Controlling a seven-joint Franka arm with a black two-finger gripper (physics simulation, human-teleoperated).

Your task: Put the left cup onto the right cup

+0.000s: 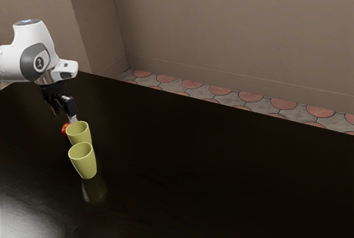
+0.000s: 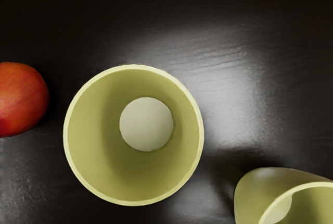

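Two yellow-green cups stand upright and close together on the dark table. My black gripper [image 1: 70,119] hangs just above the rim of the farther cup [image 1: 78,133], on the side toward the exterior view's left, open and holding nothing. The nearer cup [image 1: 82,159] stands right in front of it, apart from the gripper. In the wrist view I look straight down into the farther cup [image 2: 104,151], directly under my hand, with the other cup [image 2: 281,198] beside it.
A small red apple [image 1: 65,129] lies on the table against the far cup's side, under the gripper; the apple [image 2: 18,99] also lies beside that cup in the wrist view. The dark tabletop [image 1: 221,160] stretches far toward the exterior view's right.
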